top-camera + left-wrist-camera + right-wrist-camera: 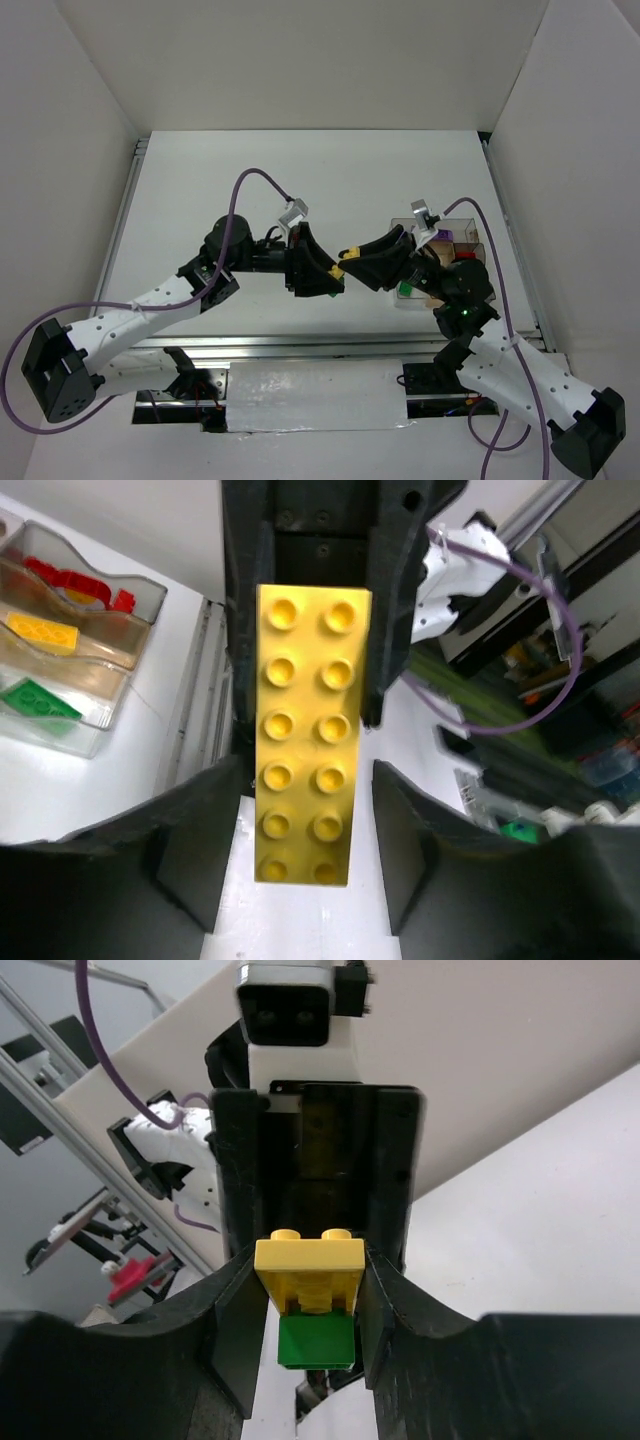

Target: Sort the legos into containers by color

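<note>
Left wrist view has the long yellow brick point(310, 740) front and centre, studs facing the camera, held up in the air between the two arms instead of lying on the table point(300, 170). From the right wrist you can see why: a small green brick point(315, 1338) is stuck to its underside, so my guess is the pair has to be split before either colour can be sorted. The right gripper point(308, 1260) is clamped on the sides of the yellow brick at one end. The left gripper point(308, 775) sits around the other end at a fairly wide spread, with a clear gap on both sides, so it looks like it's lined up but not squeezing. Probably it's about to take hold so the arms can pull against each other, though it could be a plain handover too. The container point(140, 590) sits over by the right arm, well apart from the bricks, with red, yellow and green pieces already in separate compartments. The yellow compartment looks like the obvious destination.
</note>
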`<control>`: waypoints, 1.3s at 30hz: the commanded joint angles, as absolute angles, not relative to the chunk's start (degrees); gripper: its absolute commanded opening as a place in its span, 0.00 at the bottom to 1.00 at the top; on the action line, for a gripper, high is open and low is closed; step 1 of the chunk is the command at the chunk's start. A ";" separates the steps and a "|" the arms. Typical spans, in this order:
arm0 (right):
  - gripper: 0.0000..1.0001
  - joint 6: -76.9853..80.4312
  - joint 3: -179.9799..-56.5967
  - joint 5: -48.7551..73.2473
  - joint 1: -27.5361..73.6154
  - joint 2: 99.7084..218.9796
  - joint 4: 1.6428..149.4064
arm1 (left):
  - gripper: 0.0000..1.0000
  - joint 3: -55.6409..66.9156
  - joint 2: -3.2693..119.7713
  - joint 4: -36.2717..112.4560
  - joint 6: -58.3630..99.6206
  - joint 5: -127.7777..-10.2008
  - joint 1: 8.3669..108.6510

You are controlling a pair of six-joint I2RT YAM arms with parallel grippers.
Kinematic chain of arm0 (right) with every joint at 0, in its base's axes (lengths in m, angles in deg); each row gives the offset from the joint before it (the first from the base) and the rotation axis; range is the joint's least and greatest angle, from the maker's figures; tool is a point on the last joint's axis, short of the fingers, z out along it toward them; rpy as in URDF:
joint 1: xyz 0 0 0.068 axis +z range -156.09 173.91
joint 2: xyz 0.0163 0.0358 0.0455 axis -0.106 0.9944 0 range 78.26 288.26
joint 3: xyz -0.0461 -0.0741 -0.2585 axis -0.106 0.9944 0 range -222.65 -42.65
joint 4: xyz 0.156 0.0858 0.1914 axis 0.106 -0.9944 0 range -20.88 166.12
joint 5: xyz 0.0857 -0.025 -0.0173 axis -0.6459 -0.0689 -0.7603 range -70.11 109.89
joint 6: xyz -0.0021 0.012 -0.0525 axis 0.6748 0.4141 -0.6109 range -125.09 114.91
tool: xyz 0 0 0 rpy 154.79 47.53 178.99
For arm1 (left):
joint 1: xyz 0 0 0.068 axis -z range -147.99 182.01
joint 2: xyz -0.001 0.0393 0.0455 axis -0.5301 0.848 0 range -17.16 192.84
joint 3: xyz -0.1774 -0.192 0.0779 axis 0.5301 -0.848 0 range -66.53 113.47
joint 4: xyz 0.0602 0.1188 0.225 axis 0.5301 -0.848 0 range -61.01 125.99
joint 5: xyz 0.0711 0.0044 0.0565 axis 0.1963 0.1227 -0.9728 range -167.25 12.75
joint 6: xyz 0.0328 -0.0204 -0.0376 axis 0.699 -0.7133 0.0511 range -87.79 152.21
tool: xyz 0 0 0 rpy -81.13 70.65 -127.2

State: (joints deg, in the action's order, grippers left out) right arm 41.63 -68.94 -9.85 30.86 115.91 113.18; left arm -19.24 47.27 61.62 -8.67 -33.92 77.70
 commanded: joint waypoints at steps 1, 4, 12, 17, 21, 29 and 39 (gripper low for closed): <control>0.00 35.62 -73.84 -10.25 31.62 116.23 109.72 | 0.71 -16.17 46.39 59.55 -5.50 -35.32 78.07; 0.00 28.34 -79.64 -12.80 31.62 117.54 96.92 | 1.00 -14.15 45.34 53.06 -1.55 -35.68 78.06; 0.00 22.69 -87.39 -22.47 31.70 122.11 87.11 | 1.00 -15.55 42.96 53.21 0.31 -32.43 78.15; 0.03 19.08 -90.47 -28.80 31.62 124.49 80.95 | 0.99 -15.29 41.74 51.11 1.88 -33.13 78.15; 0.03 18.99 -89.94 -29.50 31.71 123.79 81.48 | 0.90 -15.47 41.20 52.42 1.54 -32.87 78.15; 0.04 20.92 -88.89 -30.56 31.62 123.00 84.81 | 0.60 -15.82 42.52 53.65 1.10 -31.90 78.07; 0.03 23.65 -88.45 -27.05 31.79 122.21 88.33 | 0.74 -16.78 43.05 55.68 0.13 -30.84 78.15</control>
